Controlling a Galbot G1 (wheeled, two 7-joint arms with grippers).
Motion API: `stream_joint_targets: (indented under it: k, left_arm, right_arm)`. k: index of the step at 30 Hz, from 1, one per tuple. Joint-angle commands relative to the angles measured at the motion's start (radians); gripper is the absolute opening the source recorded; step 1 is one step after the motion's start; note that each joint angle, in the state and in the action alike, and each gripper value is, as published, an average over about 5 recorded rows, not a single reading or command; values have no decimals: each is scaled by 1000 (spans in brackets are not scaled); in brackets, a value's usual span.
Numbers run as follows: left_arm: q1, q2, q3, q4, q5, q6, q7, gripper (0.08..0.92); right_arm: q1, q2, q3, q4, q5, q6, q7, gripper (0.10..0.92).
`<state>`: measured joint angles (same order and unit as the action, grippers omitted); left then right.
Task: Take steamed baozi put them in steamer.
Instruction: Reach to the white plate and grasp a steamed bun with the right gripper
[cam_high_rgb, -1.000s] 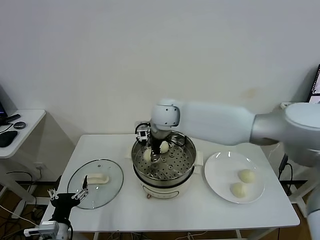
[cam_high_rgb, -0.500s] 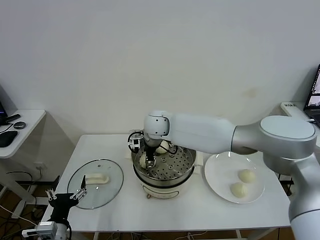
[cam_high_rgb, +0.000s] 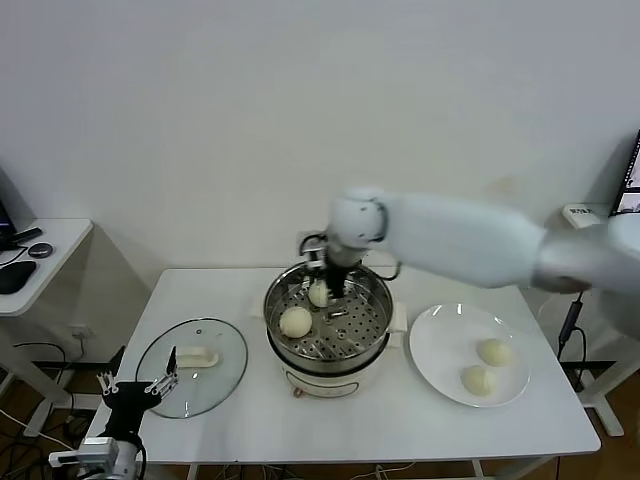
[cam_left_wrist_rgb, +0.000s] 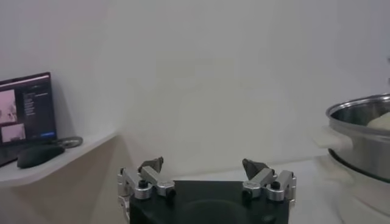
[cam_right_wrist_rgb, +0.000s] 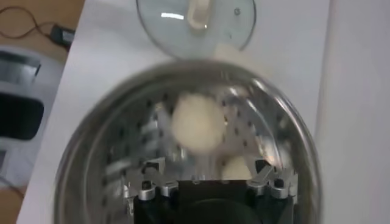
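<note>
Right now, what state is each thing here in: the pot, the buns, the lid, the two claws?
Steamer: uncovered, two baozi on its tray.
Baozi in steamer: lying loose.
Plate: holds two baozi.
Glass lid: off, flat on the table.
Right gripper: open, above the tray.
Left gripper: open, parked low.

Glass lid (white handle up) on white table; white plate opposite.

Right pincer gapes wide; left pincer parked low, spread.
</note>
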<state>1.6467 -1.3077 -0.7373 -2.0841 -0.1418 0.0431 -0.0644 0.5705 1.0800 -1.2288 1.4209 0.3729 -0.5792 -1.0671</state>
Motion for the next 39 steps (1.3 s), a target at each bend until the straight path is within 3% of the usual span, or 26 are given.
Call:
stream_joint_targets:
  k: [1,7,14,22,39]
  left_arm:
    - [-8,13,20,13,2,1,2,823]
    - [-11,17,33,22,5,1,3,823]
    - [-4,16,31,17,9,5,8,823]
    - [11,8,20,5,20,9,11,823]
    - [38,-8,6,-4,34,5,11,823]
  right_arm:
    - [73,-473,43,219,-199,247,-257,823]
    - [-101,-665,131,248,-348,348,-269,823]
    - [-475,-745,379,182,-494,423,-226,823]
    - [-711,-683,535,70,-561,440,-160,823]
    - [-776,-561,553,-28,-604,419,-125,823]
